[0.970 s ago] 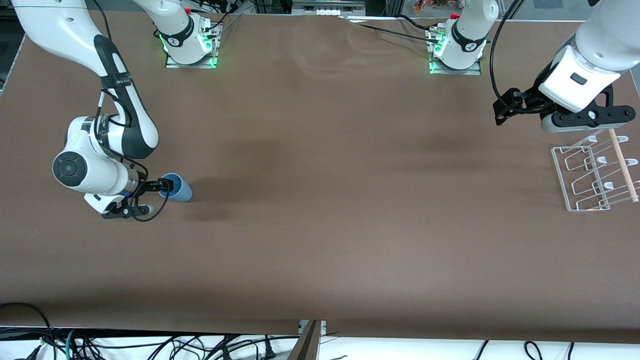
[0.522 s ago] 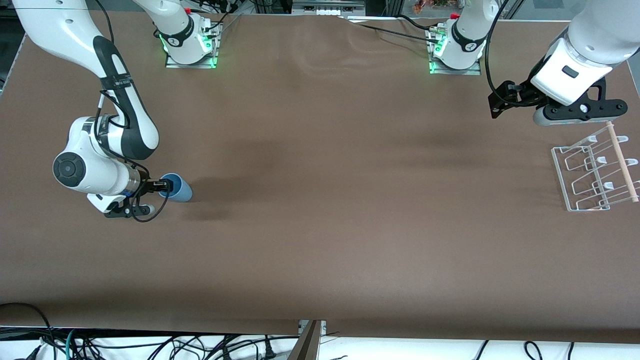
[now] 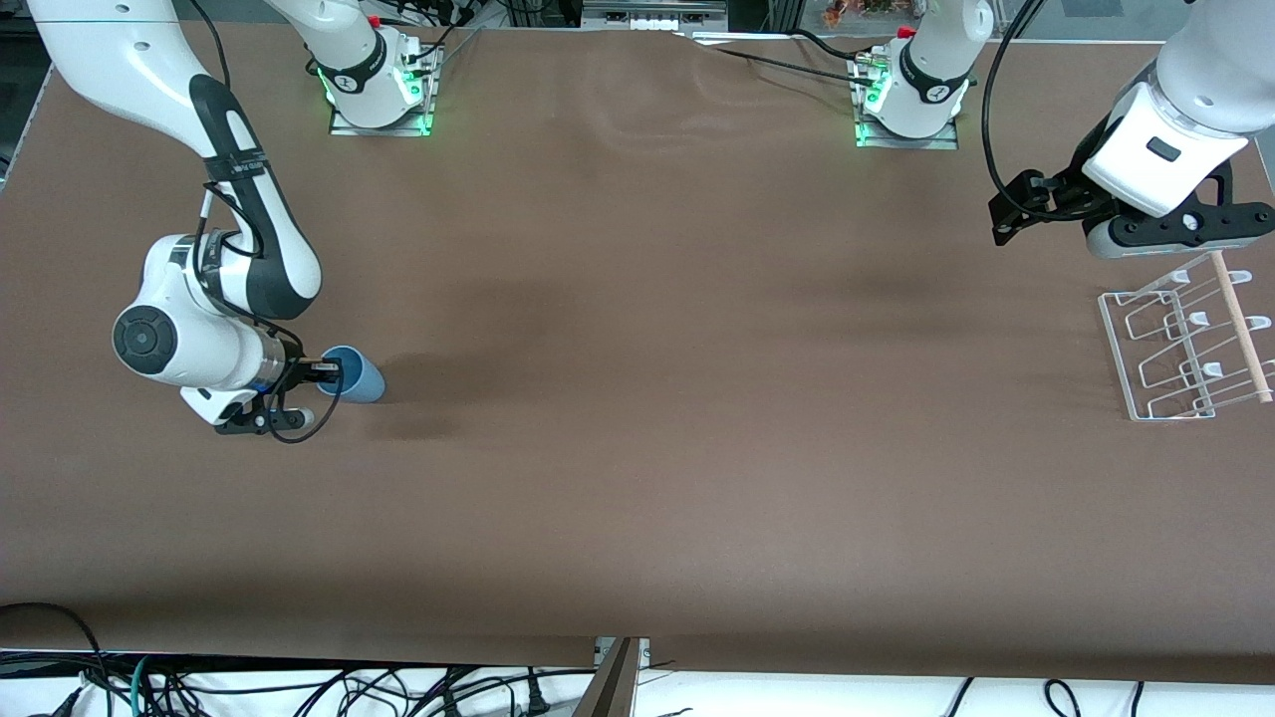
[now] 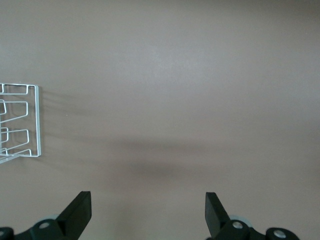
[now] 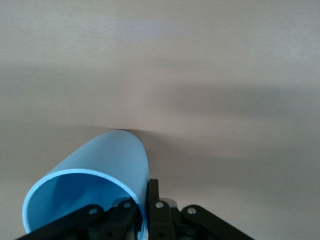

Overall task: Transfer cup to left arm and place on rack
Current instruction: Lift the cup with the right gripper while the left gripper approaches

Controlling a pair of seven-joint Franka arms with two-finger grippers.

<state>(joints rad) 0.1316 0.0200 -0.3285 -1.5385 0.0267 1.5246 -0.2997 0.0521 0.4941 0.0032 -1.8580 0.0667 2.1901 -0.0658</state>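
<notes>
Now the right gripper [image 3: 324,372], low at the middle left of the front view, has just brought its fingers [image 5: 127,212] together on the rim of the small light-blue tapered plastic cup [image 3: 354,373], where a second ago they stood wide around it; in the right wrist view one finger sits inside the open mouth and the other outside, pinching the wall. The cup stands upright on the brown table [image 3: 637,448] toward the right arm's end, mouth facing the gripper, and it has not visibly shifted or lifted. That likely means the grasp is made and the lift toward a handover can begin. At the upper right of the frame the left gripper [image 3: 1155,234] is hovering high above the small white wire drying rack [image 3: 1180,349] with its pale wooden rod [image 3: 1240,324]; its fingers [image 4: 75,215] are spread fully apart and hold nothing, so the left arm appears to be waiting.
</notes>
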